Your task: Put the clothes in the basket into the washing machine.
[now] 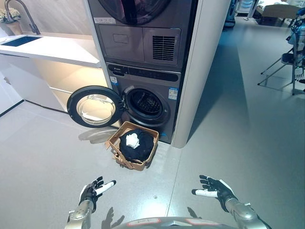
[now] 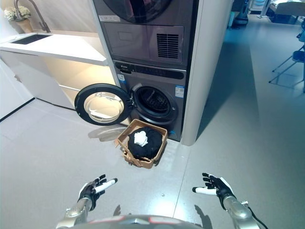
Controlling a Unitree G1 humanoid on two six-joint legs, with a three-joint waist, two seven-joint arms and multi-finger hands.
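A brown wicker basket (image 1: 116,141) stands on the floor in front of the grey washing machine (image 1: 147,78). It holds dark clothes (image 1: 143,145) with a white piece (image 1: 132,140) on top. The machine's round door (image 1: 95,106) is swung open to the left, and the drum opening (image 1: 145,104) shows. My left hand (image 1: 93,190) is open and empty at the lower left, well short of the basket. My right hand (image 1: 215,188) is open and empty at the lower right. In the right eye view the basket (image 2: 125,138) and both hands (image 2: 95,188) (image 2: 215,187) show the same.
A second machine (image 1: 138,38) is stacked above the washer. A white counter (image 1: 57,48) with a sink and tap runs along the left. A white pillar (image 1: 200,71) flanks the machines on the right. Folding stands (image 1: 288,57) are at the far right.
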